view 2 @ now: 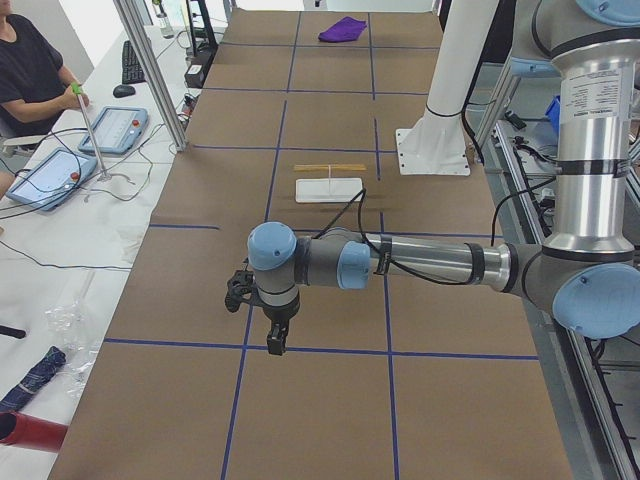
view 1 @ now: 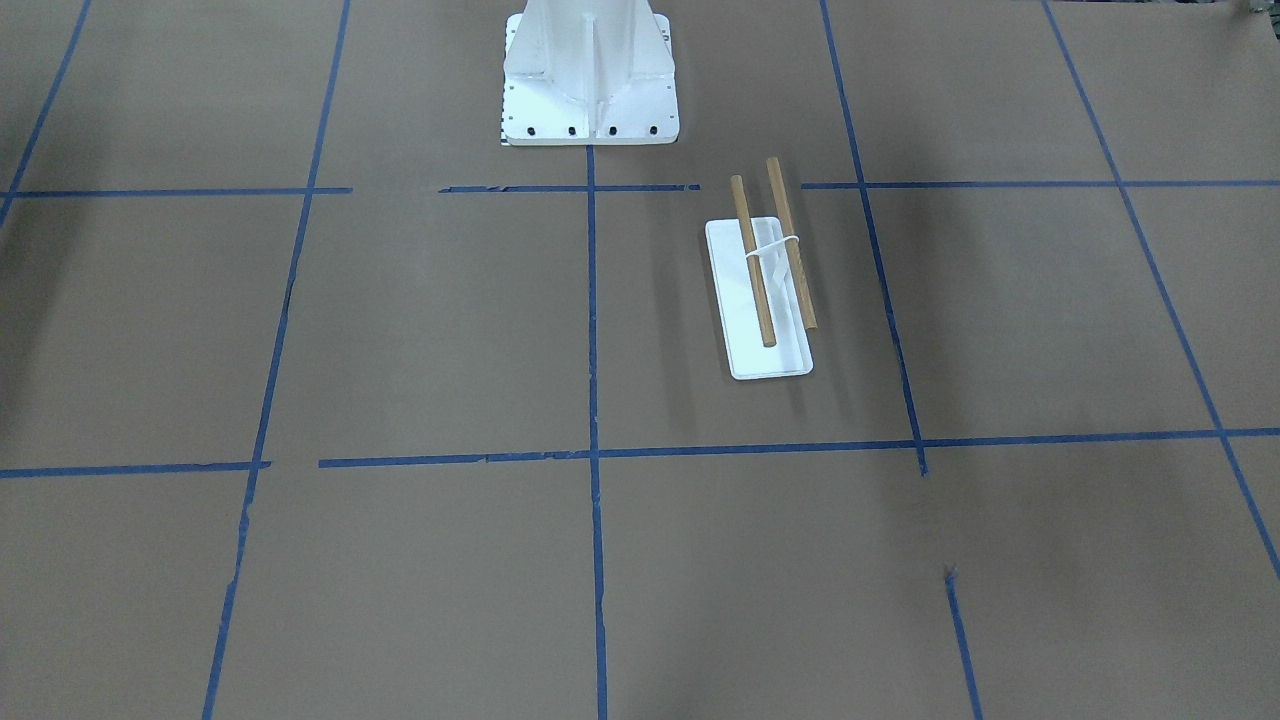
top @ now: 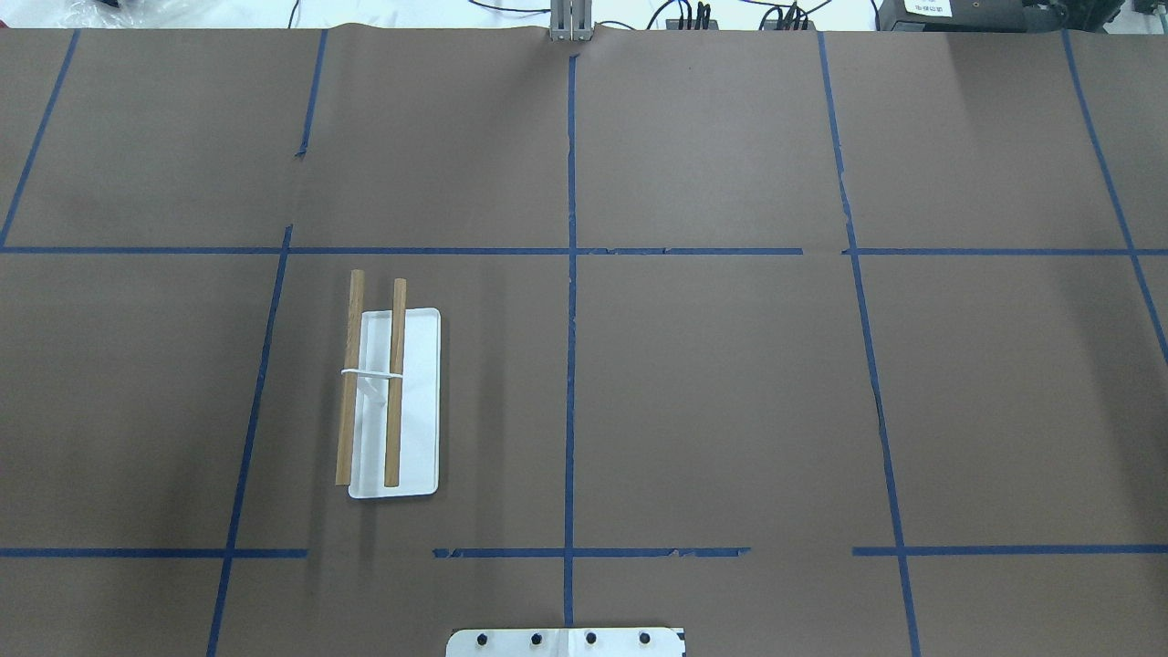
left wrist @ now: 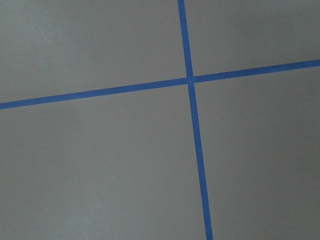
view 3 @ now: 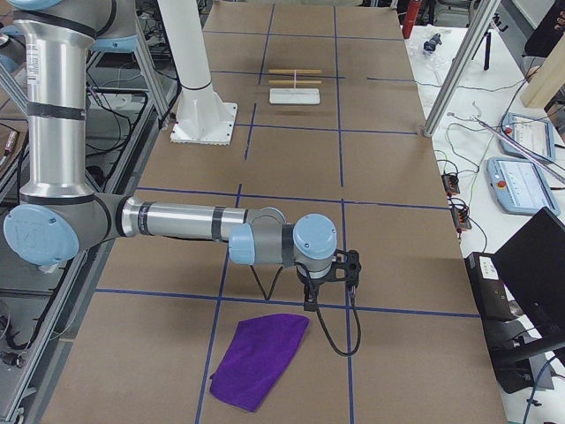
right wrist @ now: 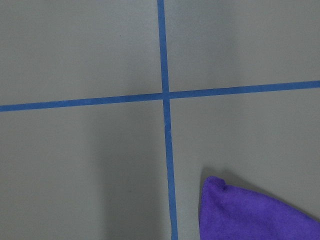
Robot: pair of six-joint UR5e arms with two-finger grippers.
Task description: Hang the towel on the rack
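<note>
Brown and paper-covered, the bench (top: 730, 411) is ruled into squares by blue tape (top: 570, 365). At its far left end the left end effector (view 2: 277, 338) hangs pointing down over bare bench; whether it is spread or closed I cannot tell. Further right, in the bench's left half, stands the rack (top: 420, 401), a white tray carrying two wooden rods (top: 394, 383) whose long axis runs straight away from the robot. Nothing hangs on them. Far to the right, the right end effector (view 3: 311, 299) hovers above a tape crossing, and its opening is likewise impossible to judge. The purple towel (view 3: 260, 358) lies flat just beyond it, toward the bench's right end. Its long axis slants from the corner nearest the end effector back toward the robot's side. The right arm is plainly the nearer one, and the rack stands well apart from the towel.
</note>
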